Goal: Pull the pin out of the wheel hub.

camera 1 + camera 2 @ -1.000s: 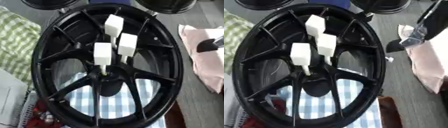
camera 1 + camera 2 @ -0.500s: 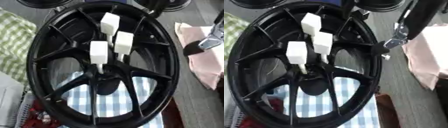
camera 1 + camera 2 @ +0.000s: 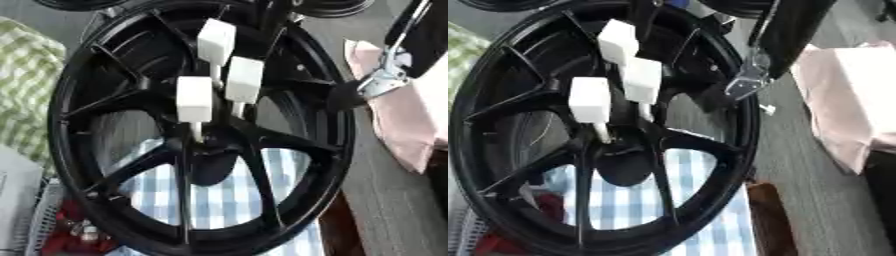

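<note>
A black spoked wheel hub fills most of both views. Three white pins with block-shaped heads stand in its centre: one at the left, one to its right, one farther back. My right arm comes down from the upper right with a silver wrist joint. The dark right hand is at the inner side of the wheel's right rim, to the right of the pins and apart from them. Its shape blends into the black spokes. The left hand does not show.
A pink cloth lies right of the wheel and a green checked cloth on the left. Under the wheel is a blue-white checked cloth. Red items sit at the lower left. More black wheels stand behind.
My right arm has come in from the right edge, leftwards and down to the wheel's right rim. The pins stand as before. The whole picture has shifted a little.
</note>
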`<state>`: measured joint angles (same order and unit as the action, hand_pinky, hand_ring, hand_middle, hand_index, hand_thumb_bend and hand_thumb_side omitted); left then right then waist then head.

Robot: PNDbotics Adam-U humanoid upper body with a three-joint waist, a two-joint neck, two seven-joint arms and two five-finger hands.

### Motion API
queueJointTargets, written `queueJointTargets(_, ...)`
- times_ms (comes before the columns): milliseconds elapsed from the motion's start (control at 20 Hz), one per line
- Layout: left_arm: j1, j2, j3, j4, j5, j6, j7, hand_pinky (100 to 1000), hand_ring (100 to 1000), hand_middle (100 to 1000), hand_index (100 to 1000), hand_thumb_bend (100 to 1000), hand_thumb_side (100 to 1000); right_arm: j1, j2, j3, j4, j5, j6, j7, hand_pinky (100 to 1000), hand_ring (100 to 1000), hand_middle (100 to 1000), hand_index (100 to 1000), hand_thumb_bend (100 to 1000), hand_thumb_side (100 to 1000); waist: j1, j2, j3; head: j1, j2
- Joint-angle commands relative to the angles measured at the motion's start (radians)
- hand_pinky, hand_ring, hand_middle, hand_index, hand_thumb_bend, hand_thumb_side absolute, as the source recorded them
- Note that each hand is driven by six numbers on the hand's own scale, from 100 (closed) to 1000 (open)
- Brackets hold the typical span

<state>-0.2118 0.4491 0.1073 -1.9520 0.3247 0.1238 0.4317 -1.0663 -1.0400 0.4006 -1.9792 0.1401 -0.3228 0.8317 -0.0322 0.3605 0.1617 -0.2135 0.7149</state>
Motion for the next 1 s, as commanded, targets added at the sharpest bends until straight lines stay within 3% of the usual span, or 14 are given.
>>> queueJointTargets(50,-0.010,0.031,0.003,-0.008,0.003,-0.001,-0.005,653,668,614,731,523,645,-0.040,0.019,0.016,0.034,0.018,-0.013,0.021,906,778,792,805,505,466,-0.010,-0.036,0.000,-0.004,0.005)
queueJointTargets(600,-0.014,0.029,0.003,-0.007,0.004,-0.002,-0.005,653,666,614,731,522,646,-0.103,0.101,0.075,0.166,0.057,-0.075,0.028,904,782,781,792,496,434,-0.008,-0.032,0.004,-0.022,0.023)
queueJointTargets(1000,-0.019,0.028,0.002,-0.007,0.007,-0.001,-0.005,653,665,614,731,521,647,-0.109,0.123,0.094,0.211,0.078,-0.096,0.025,877,635,743,774,495,425,-0.008,-0.019,0.017,-0.026,0.026)
